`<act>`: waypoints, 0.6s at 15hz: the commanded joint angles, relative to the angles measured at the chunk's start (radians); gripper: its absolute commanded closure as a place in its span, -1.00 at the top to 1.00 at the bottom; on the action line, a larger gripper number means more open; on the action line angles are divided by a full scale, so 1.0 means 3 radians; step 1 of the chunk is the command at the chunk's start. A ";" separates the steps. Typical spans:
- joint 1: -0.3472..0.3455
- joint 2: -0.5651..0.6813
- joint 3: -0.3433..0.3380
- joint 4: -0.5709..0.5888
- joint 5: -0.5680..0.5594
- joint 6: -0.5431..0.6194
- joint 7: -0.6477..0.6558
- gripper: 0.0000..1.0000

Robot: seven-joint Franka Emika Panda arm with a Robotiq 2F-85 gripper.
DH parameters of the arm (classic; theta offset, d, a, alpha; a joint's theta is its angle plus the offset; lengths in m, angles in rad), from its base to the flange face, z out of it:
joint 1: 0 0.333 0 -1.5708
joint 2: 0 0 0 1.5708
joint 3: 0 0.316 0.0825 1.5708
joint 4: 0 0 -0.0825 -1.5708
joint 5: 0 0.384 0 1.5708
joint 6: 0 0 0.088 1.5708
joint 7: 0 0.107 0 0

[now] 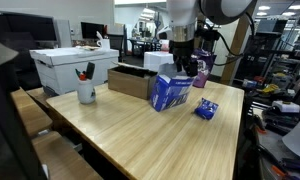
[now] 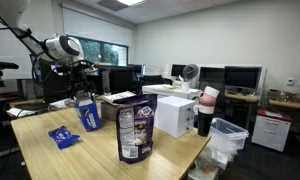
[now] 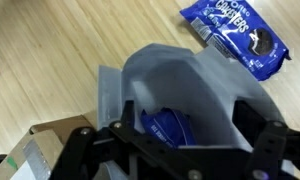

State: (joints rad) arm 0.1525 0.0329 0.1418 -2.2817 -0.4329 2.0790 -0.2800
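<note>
An open blue carton (image 1: 170, 92) stands on the wooden table (image 1: 140, 130); it also shows in both exterior views (image 2: 88, 115). My gripper (image 3: 185, 150) hangs right above its open top (image 3: 190, 75), with the fingers wide apart and empty. Inside the carton lies a small blue snack packet (image 3: 168, 125). A second blue Oreo packet (image 3: 235, 30) lies flat on the table beside the carton, seen in both exterior views (image 1: 206, 109) (image 2: 62, 137). In the exterior views the gripper (image 1: 182, 66) (image 2: 83, 85) is just over the carton.
A brown cardboard box (image 1: 130, 80) sits behind the carton, a white cup with pens (image 1: 86, 92) and a white box (image 1: 75, 62) beyond. A tall snack bag (image 2: 136, 130), a white box (image 2: 173, 115) and a cup (image 2: 207, 110) stand near the table's edge.
</note>
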 commanded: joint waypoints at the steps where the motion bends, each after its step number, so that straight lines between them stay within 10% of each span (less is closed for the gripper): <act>1: -0.0026 0.0118 -0.0002 0.0173 0.0207 -0.0205 -0.0246 1.00; 9: -0.0004 0.0293 0.0011 0.0470 0.0181 -0.0510 -0.0157 1.00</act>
State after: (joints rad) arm 0.1493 0.1007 0.1389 -2.1807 -0.3842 1.9689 -0.3284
